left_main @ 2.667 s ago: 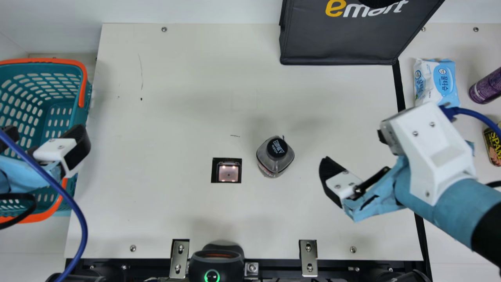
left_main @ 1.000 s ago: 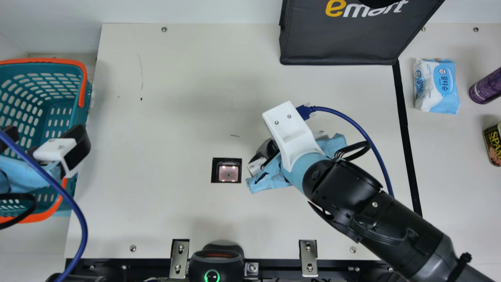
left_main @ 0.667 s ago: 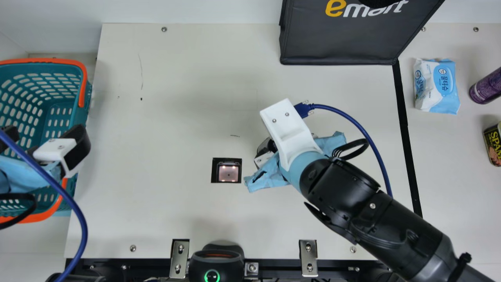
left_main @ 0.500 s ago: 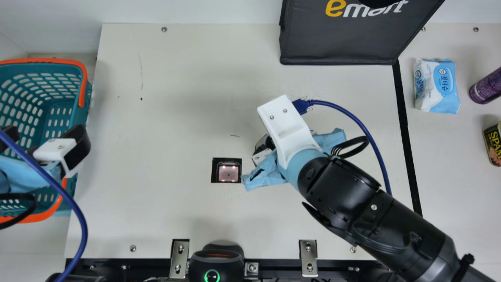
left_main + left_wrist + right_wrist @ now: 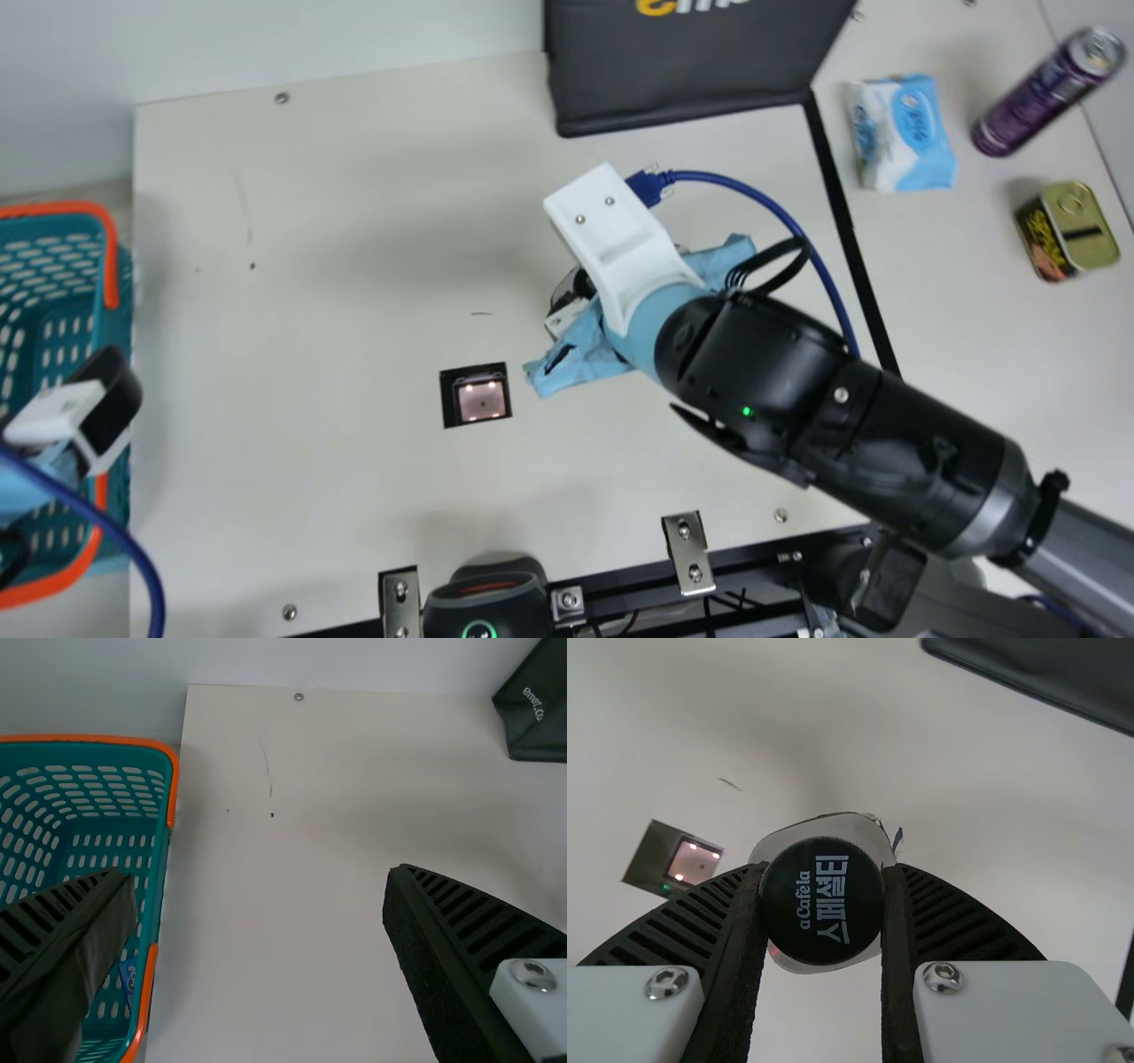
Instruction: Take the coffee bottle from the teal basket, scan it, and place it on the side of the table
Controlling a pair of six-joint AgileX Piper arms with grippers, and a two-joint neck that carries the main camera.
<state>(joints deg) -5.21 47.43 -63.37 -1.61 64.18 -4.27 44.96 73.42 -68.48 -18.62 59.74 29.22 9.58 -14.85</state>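
In the main view my right gripper (image 5: pixel 565 317) is over the coffee bottle (image 5: pixel 567 289), whose clear shoulder shows beside the white wrist mount. Seen from the right wrist, the right gripper (image 5: pixel 822 895) has both ribbed fingers pressed against the black cap of the bottle (image 5: pixel 824 902), one on each side. At the main view's left, my left gripper (image 5: pixel 89 408) is over the near part of the teal basket (image 5: pixel 124 301). The left wrist view has the left gripper (image 5: pixel 257 875) standing wide open, one finger across the basket (image 5: pixel 159 877), the other above bare table.
A scanner window (image 5: pixel 481 399) is set in the table just left of the right gripper. A dark bag (image 5: pixel 682 71) stands at the back; wipes (image 5: pixel 904 133), a purple can (image 5: pixel 1032 102) and a tin (image 5: pixel 1067 232) are at the right. A black device (image 5: pixel 485 598) sits at the front edge.
My right gripper has come leftward over the standing bottle, and its fingers have shut on the cap. The neck camera has turned. My left arm has kept still.
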